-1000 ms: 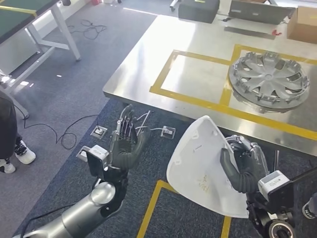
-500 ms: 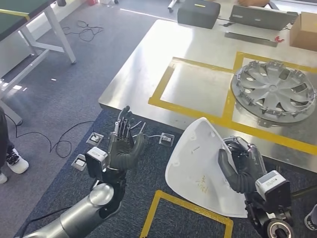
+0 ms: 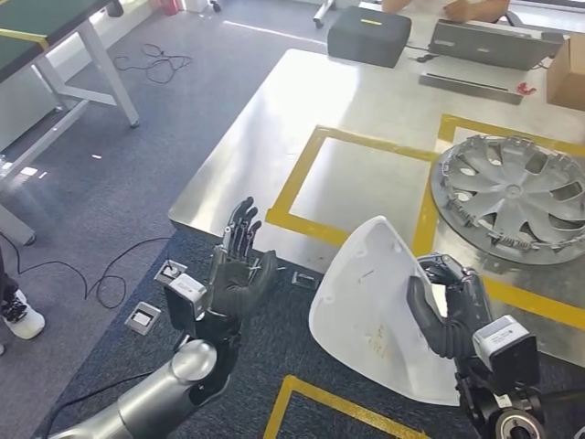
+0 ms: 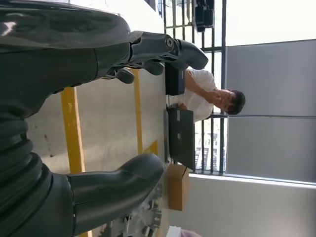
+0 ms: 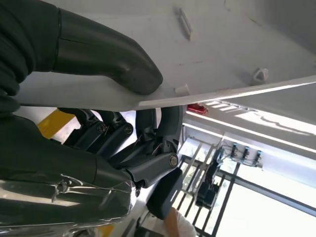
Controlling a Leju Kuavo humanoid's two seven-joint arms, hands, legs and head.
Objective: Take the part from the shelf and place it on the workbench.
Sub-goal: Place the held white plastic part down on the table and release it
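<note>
— What does your right hand (image 3: 448, 311) have?

— It grips the white part (image 3: 369, 306), a curved plastic shell. My thumb lies across its pale inner face and my other fingers (image 5: 149, 143) wrap behind its edge; the right wrist view shows that pinch close up. I hold the part tilted in the air, above the dark carpet, at the near edge of the surface (image 3: 352, 101).

— So it is off the surface?

— Yes, it rests on nothing but my hand. Part of it overlaps the near edge of the surface in my view from above.

— And your left hand (image 3: 238, 270)?

— It holds nothing. Its palm is raised and its fingers are spread, over the carpet in front of the surface's near corner.

— What else lies on the surface?

— Yellow tape (image 3: 303, 165) marks out squares. A grey wheel cover (image 3: 514, 197) sits in the right-hand square. At the far side stand a dark case (image 3: 369, 35), a laptop (image 3: 486, 41) and a cardboard box (image 3: 569, 73). A person (image 4: 209, 96) sits beyond it.
</note>
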